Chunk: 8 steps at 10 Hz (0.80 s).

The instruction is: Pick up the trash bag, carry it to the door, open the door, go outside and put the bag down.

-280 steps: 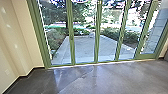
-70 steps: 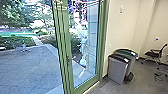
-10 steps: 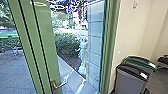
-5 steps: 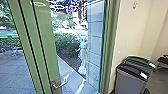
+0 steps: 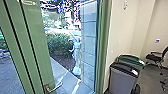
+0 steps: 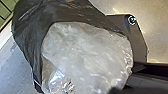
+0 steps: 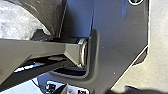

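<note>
The green-framed glass door (image 5: 47, 50) stands close on the left in the head view, its lever handle (image 5: 53, 88) low on the frame. It appears closed. A black trash bag (image 6: 28, 32) with crumpled clear plastic (image 6: 87, 55) hangs in front of the robot's dark base in the left wrist view. My left gripper (image 6: 120, 90) is at the bag's gathered clear part, shut on it, with its tips mostly hidden. In the right wrist view the bag (image 7: 18, 23) lies beyond the jointed bar, and my right gripper (image 7: 122, 90) is a dark blurred shape apart from it.
Grey bin (image 5: 121, 78) and green-lidded bin (image 5: 131, 60) stand against the wall right of the door. Farther right is an office chair (image 5: 156, 57). Outside, beyond the glass, are a pale statue (image 5: 76, 56), a hedge (image 5: 58, 43) and paving (image 5: 58, 71).
The head view has swung right since half a second ago, bringing more of the chair into sight. Over the longer span the robot has come from the wide glass front up to the door handle.
</note>
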{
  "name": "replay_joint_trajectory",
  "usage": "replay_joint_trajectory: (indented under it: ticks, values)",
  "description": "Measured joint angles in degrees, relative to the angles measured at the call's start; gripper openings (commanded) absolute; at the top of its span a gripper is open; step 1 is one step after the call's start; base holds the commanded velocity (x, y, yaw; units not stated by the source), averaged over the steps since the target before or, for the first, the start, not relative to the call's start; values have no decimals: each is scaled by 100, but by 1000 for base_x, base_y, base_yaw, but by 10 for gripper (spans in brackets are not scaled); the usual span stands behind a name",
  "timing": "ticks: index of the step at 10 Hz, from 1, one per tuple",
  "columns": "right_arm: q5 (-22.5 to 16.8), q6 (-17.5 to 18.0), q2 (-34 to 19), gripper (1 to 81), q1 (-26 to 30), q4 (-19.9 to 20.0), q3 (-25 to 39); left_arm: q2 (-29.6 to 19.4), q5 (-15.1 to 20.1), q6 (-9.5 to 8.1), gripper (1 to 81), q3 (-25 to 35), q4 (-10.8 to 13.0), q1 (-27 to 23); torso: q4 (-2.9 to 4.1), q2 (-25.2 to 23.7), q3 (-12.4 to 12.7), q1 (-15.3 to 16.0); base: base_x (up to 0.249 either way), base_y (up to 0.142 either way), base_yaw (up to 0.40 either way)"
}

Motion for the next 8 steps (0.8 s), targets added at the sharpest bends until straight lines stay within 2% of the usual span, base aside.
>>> replay_joint_trajectory:
  ticks: [3,8]
  values:
    - [15,0,-2,811,44,1,-2,17,26,0,10,2,0,100,0,0,0,-2,0,0,179]
    - [12,0,-2,811,41,1,-2,15,15,0,10,0,-1,69,0,0,0,-2,0,0,290]
